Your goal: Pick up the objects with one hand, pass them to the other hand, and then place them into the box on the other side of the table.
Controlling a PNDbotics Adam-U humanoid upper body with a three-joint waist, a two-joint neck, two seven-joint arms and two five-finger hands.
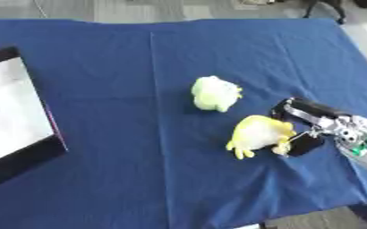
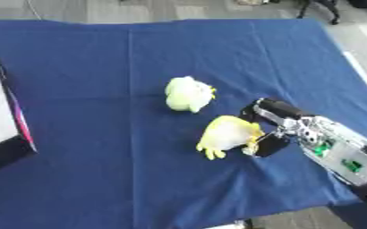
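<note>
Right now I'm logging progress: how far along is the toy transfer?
Just starting. Both toys lie on the blue table: the green toy untouched, the yellow toy with the right robot hand at its side. Handover and placing in the box remain. The left robot hand is out of view.

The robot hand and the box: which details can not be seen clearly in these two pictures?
- Right robot hand: touching the yellow plush toy in both views; blur hides whether the fingers actually close on it.
- Box: the left edge cuts it off, more so in the right eye view; its contents are not readable.
- Pale green plush toy: too blurred to tell what it depicts.
- Left robot hand: in neither view.
</note>
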